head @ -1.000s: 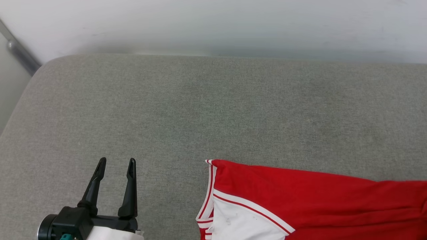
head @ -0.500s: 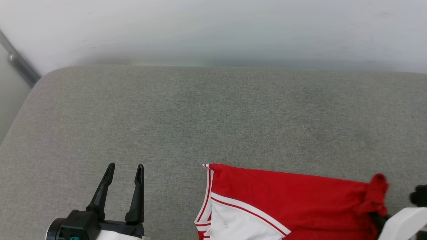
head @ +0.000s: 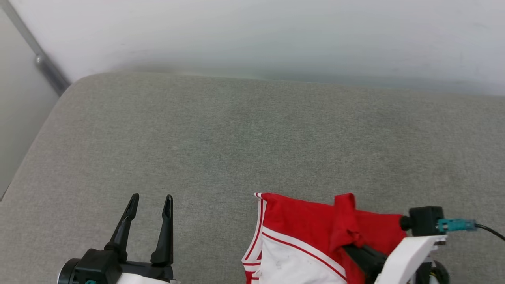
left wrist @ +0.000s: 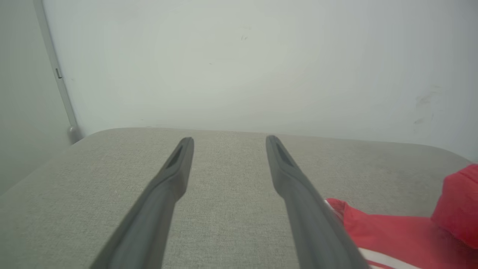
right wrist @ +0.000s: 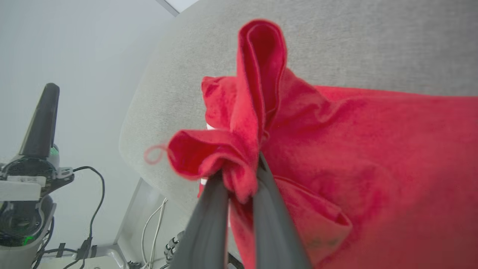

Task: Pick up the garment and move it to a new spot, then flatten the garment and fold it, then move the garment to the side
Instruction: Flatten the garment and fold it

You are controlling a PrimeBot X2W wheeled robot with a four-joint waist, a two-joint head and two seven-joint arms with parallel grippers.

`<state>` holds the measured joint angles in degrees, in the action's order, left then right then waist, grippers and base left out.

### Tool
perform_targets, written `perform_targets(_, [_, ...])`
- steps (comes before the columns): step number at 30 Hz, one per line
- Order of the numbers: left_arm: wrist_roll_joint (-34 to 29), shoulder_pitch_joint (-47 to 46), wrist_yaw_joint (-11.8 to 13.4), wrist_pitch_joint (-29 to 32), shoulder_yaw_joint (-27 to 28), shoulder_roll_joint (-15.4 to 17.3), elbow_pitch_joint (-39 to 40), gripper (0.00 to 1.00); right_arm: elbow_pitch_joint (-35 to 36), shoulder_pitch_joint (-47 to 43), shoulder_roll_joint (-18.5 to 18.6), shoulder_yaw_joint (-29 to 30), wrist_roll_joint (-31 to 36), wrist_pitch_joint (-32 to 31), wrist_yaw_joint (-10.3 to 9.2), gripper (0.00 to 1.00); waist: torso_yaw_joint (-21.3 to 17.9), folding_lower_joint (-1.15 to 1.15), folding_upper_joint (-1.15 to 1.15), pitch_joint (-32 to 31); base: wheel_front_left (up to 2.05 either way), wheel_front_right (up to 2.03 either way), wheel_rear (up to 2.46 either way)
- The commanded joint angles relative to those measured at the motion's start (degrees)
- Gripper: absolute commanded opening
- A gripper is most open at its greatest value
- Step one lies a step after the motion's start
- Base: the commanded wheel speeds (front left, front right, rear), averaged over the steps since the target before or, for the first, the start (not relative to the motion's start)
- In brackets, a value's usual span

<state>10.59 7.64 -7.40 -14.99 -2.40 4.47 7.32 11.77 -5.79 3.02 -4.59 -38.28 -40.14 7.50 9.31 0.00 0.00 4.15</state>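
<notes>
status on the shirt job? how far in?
Well in. Done: shirt set down and laid mostly flat. In hand: right gripper is shut on a bunched edge of the red jersey shirt with white sleeves, raised above the grey fabric cushion; left gripper is open, empty, apart from the shirt. Left: finish the fold, move aside.

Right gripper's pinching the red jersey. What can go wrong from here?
1. The right gripper pinches just a small bunched fold of the garment; it may slip out under pull.
2. The left gripper is open, apart from the cloth, so a one-handed fold may leave it uneven on the gray cushion.
</notes>
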Motion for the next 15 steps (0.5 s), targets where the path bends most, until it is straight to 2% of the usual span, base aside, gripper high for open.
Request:
perform_targets(1, [-0.09,-0.12,-0.05,-0.26,-0.03,-0.18,0.03,1.0,-1.24,1.26,-0.19,-1.44,-1.84,1.41,-0.02,0.0,0.59,0.0,0.0,0.07,0.0,0.0,0.0])
perform_targets(7, [-0.12,-0.4,-0.05,-0.26,-0.36,-0.04,-0.22,1.0,-8.23,5.01,-0.18,-7.69,-6.91,6.3,-0.02,0.0,2.15,0.0,0.0,0.1,0.0,0.0,0.0])
perform_targets(14, [-0.19,-0.51,-0.05,-0.26,-0.68,-0.02,-0.51,1.0,-18.74,9.71,-0.16,-11.13,-4.87,11.58,-0.02,0.0,3.91,0.0,0.0,-0.13,0.0,0.0,0.0])
perform_targets(15, [-0.17,-0.4,-0.05,-0.26,-0.68,-0.02,-0.55,1.0,-20.11,10.33,-0.18,-11.26,-3.99,12.06,-0.02,0.17,4.09,0.0,0.0,-0.2,0.0,0.0,0.0])
